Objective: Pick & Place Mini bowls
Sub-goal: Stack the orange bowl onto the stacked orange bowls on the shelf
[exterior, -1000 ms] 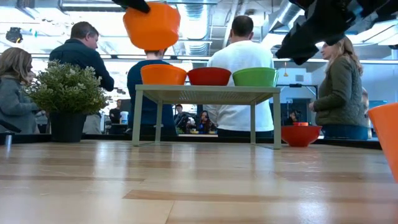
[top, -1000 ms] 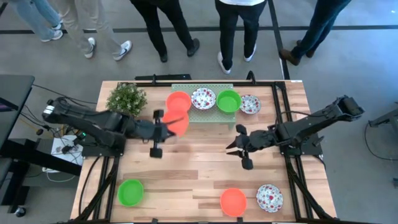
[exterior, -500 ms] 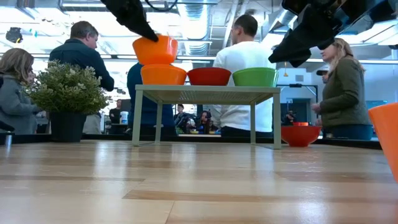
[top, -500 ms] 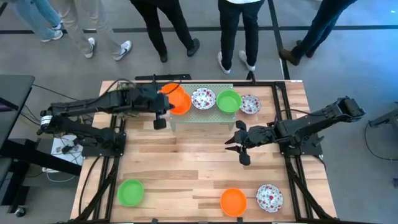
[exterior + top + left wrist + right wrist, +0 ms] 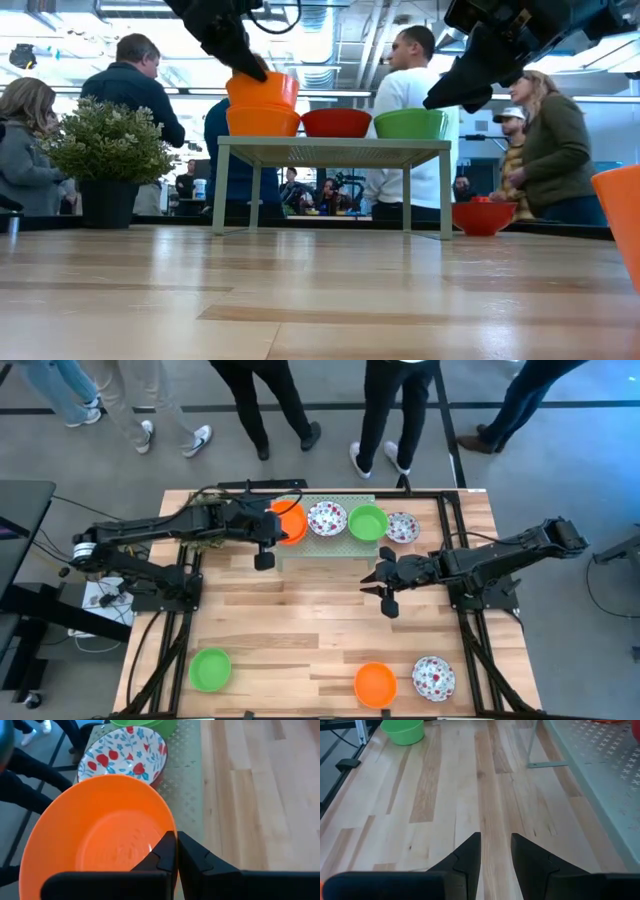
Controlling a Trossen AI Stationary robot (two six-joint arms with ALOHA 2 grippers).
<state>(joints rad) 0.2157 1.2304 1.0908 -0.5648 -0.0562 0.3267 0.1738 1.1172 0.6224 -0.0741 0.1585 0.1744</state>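
Left wrist view showed your left gripper (image 5: 176, 851) with its fingers (image 5: 162, 852) pinched on the near rim of an orange bowl (image 5: 100, 835), one finger inside the bowl and one outside. That bowl sat tilted in another orange bowl (image 5: 262, 121) at the left end of the pale green mesh rack (image 5: 322, 546). Beside it on the rack stood a white bowl with red floral speckles (image 5: 126, 754), then a green bowl (image 5: 368, 521). Whether the held bowl had fully seated in the one beneath, I could not tell.

My judgement: the step in hand was the release of this bowl onto the stack. You should level the bowl first, lower until it rests without rocking, then part the fingers only enough to clear the rim and draw back along the line of approach, away from the speckled bowl.

Your right gripper (image 5: 384, 582) hung above the middle of the table (image 5: 300, 630) in front of the rack, its fingers (image 5: 465, 857) slightly apart and holding nothing. Four bowls were off the rack: a speckled one (image 5: 402, 527) on the table beside its right end, and a green one (image 5: 210, 669), an orange one (image 5: 375, 684) and a speckled one (image 5: 433, 677) along the near edge. A potted plant (image 5: 203, 517) stood left of the rack; keep the left arm's withdrawal clear of it.
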